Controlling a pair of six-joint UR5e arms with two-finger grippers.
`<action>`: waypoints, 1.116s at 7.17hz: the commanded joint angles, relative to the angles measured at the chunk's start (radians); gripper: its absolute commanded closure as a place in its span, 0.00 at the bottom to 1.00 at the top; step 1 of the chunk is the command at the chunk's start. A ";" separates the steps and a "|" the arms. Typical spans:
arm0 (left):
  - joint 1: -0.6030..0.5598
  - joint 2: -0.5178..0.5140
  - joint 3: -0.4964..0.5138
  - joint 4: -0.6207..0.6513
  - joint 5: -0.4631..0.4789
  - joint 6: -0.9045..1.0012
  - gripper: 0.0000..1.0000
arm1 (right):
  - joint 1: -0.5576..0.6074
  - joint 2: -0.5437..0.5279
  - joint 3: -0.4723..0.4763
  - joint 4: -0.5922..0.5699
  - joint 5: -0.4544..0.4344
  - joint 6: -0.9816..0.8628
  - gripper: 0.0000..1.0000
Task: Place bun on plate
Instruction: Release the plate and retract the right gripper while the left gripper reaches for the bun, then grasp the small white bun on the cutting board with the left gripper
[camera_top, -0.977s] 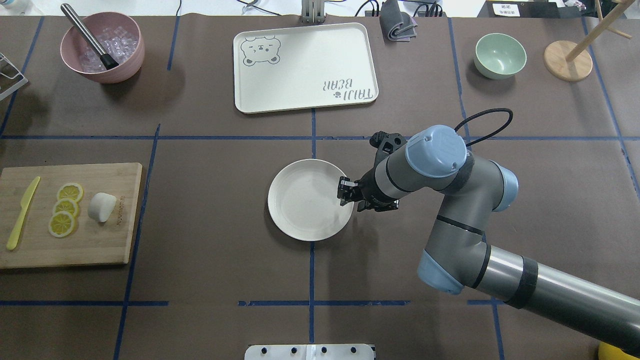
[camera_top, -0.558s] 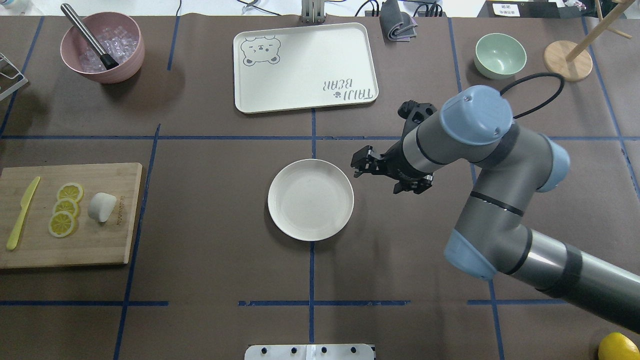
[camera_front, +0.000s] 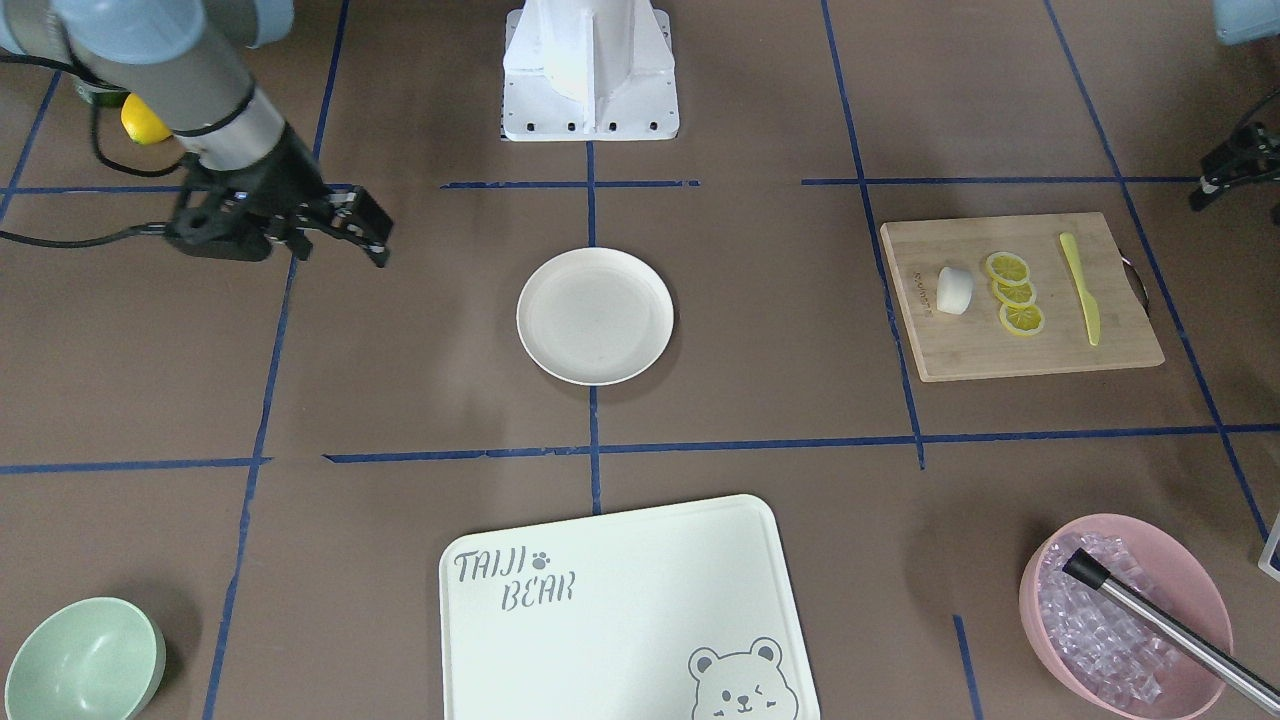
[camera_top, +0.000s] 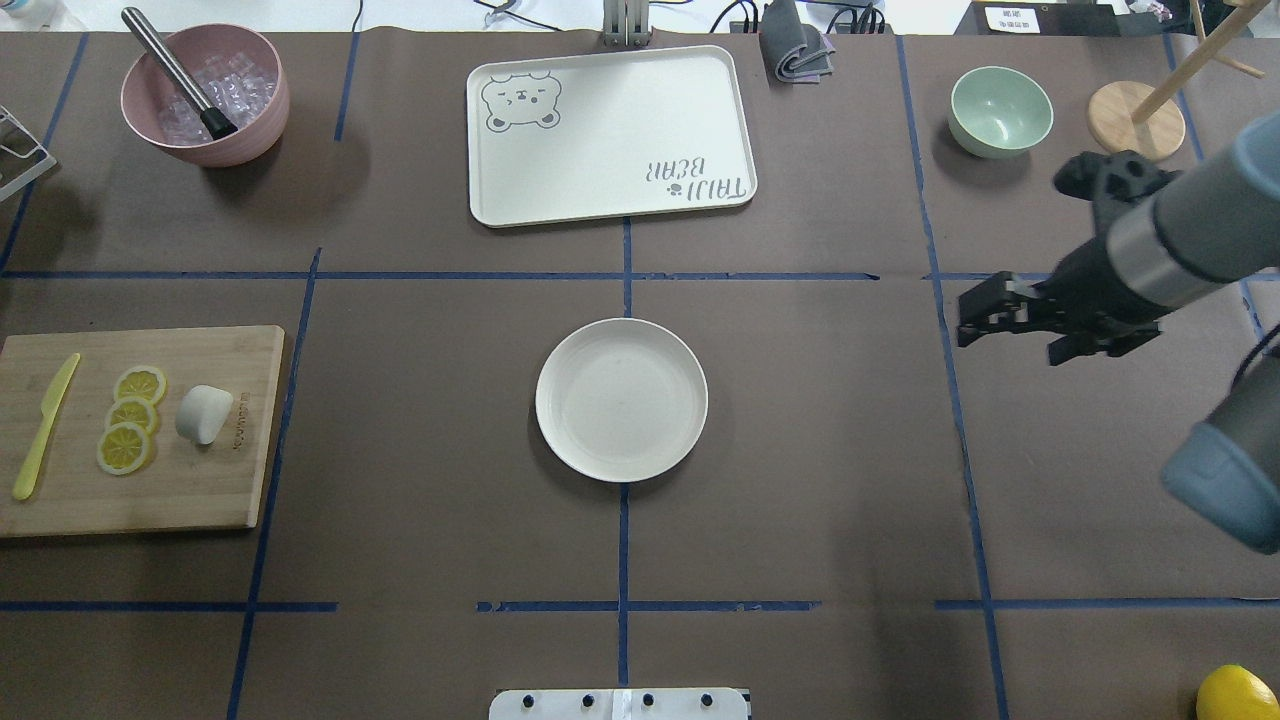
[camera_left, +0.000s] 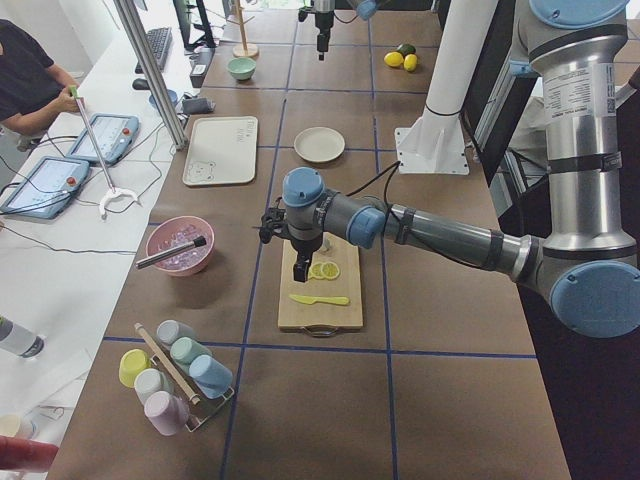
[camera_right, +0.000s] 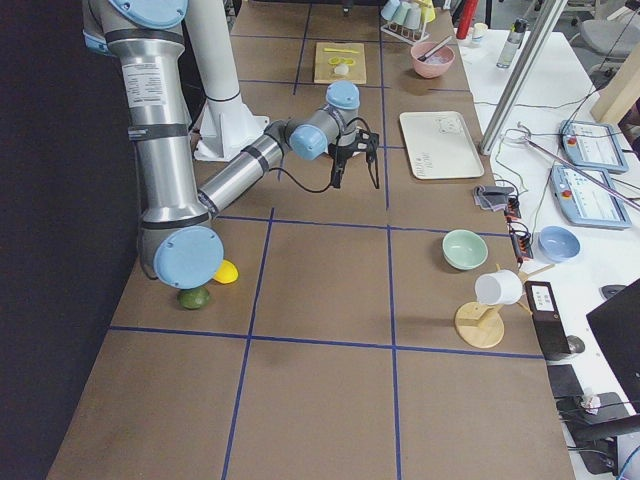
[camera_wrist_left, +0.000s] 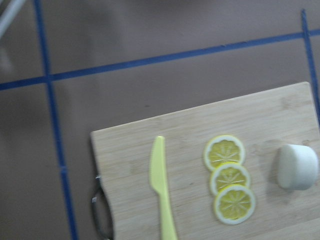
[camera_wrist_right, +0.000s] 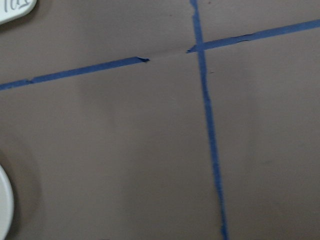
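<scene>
Showing bun from left wrist, plate edge from right

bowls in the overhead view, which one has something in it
The pink bowl: it holds ice cubes and a metal stick. The mint-green bowl is empty.

We are holding our right arm out on our right side, with the right gripper pointing almost straight down. Its 2 fingers are standing apart with nothing between them. We are stretching our left arm far out to our left, the forearm running level. The left gripper is hanging straight down from it, and its jaws are wide apart.
</scene>
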 joint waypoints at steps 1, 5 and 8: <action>0.246 -0.034 0.002 -0.162 0.102 -0.262 0.00 | 0.206 -0.188 0.014 0.000 0.133 -0.351 0.00; 0.476 -0.137 0.090 -0.193 0.347 -0.360 0.00 | 0.229 -0.224 0.012 0.001 0.133 -0.403 0.00; 0.489 -0.152 0.141 -0.233 0.349 -0.363 0.01 | 0.229 -0.221 0.010 0.001 0.133 -0.403 0.00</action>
